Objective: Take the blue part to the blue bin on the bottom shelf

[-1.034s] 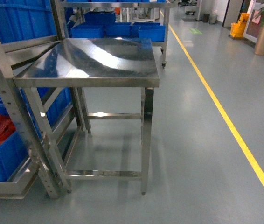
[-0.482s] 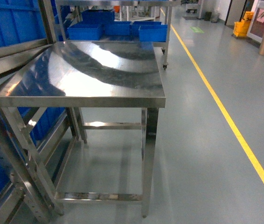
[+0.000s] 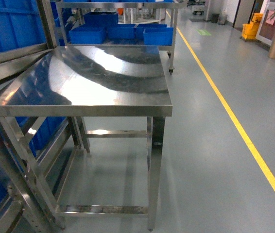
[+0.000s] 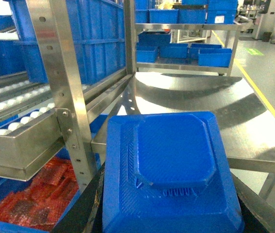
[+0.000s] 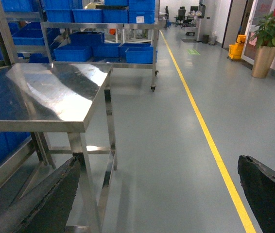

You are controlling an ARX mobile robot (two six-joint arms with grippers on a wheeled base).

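In my left claw (image 4: 169, 213) sits the blue part (image 4: 169, 170), a big flat piece, with both jaws pressed against its sides, in front of the steel desk (image 4: 234, 116). My right claw (image 5: 162, 194) is wide apart, holding nothing, over the floor (image 5: 176, 145).

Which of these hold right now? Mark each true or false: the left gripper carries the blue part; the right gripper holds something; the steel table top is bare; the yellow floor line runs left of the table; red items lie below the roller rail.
1. The left gripper carries the blue part: true; the part fills the left wrist view.
2. The right gripper holds something: false; its fingers stand apart with only floor between.
3. The steel table top is bare: true.
4. The yellow floor line runs left of the table: false; it runs to its right.
5. Red items lie below the roller rail: true.
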